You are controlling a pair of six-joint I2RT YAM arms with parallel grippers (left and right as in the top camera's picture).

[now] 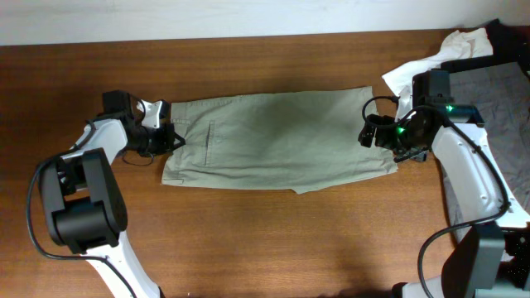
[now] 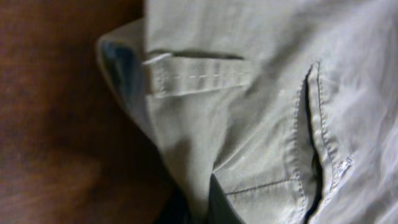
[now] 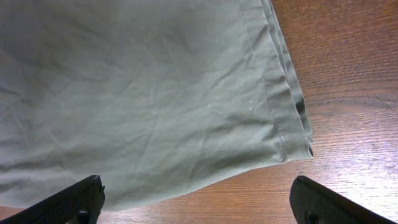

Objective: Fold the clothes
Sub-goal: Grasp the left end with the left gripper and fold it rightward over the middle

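Light khaki-olive shorts lie flat across the middle of the wooden table, waistband to the left. My left gripper is at the waistband edge. In the left wrist view its dark fingers pinch a fold of the shorts just below a belt loop and the pale-blue lining. My right gripper hovers at the leg-hem end. In the right wrist view its fingers are spread wide and empty over the lower hem corner of the shorts.
A pile of other clothes lies at the back right: a white garment, a grey one and a black one. Bare wooden table surrounds the shorts.
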